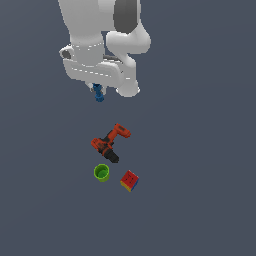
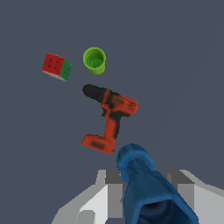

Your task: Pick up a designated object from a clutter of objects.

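Note:
The tiny blue knobbly piece [image 1: 98, 93] hangs from under the white arm in the exterior view, well above the floor. My gripper [image 1: 97, 88] is shut on it; the fingers are mostly hidden by the hand. In the wrist view the blue piece [image 2: 144, 183] fills the near foreground between the grey fingers [image 2: 111, 192]. Below lie the red-orange and black power drill [image 1: 110, 142] [image 2: 109, 120], the small green cup [image 1: 102, 173] [image 2: 94, 60] and the red multicoloured cube [image 1: 129, 180] [image 2: 57, 66].
The dark grey floor [image 1: 200, 175] stretches out on all sides of the drill, cup and cube. The bulky white arm [image 1: 100, 40] fills the upper part of the exterior view.

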You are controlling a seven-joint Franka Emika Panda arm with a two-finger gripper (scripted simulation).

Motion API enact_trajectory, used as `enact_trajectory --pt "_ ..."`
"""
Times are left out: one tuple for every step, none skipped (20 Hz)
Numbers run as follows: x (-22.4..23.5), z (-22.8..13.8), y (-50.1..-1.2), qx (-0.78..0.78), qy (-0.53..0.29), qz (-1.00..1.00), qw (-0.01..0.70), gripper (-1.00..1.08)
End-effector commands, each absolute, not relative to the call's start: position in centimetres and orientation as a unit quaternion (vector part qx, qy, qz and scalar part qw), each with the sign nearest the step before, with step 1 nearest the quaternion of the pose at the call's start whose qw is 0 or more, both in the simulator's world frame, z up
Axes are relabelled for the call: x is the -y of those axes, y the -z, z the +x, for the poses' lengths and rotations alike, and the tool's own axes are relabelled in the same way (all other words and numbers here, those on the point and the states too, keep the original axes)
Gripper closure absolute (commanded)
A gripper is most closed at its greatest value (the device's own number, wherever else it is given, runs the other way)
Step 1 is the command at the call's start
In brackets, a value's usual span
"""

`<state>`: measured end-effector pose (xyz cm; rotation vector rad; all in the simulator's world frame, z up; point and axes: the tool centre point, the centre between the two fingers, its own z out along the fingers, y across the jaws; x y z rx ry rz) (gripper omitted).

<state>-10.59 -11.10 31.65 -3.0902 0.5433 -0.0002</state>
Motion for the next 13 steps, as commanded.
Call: enact_trajectory --pt "12.5 -11.5 -33.2 -0.173 0.000 -0.985 0.002 1.08" --pt "13.0 -11.8 -33.7 -0.173 0.000 -0.985 0.002 1.08" --pt "13.4 -12.1 -34.2 -0.173 0.000 -0.985 0.001 1.08" --pt "13.9 -12.3 -34.7 -0.173 0.000 -0.985 0.001 1.08" --pt "14.2 -12.5 -35.1 -0.173 0.000 -0.985 0.001 1.08" --pt "14.6 -12.7 -35.4 -0.173 0.000 -0.985 0.001 1.08" --pt "14.8 -12.9 -35.7 -0.173 0.000 -0.985 0.001 1.08" --pt "15.1 -13.0 -36.0 -0.173 0.000 -0.985 0.001 1.08" --pt "15.3 -13.1 -36.2 -0.173 0.000 -0.985 0.001 1.08" --pt "15.4 -13.2 -36.4 -0.173 0.000 -0.985 0.001 1.08" --pt "15.5 -13.2 -36.5 -0.173 0.000 -0.985 0.001 1.08" --pt "15.6 -13.2 -36.6 -0.173 0.000 -0.985 0.000 1.08" --pt "15.6 -13.3 -36.6 -0.173 0.000 -0.985 0.000 1.08"
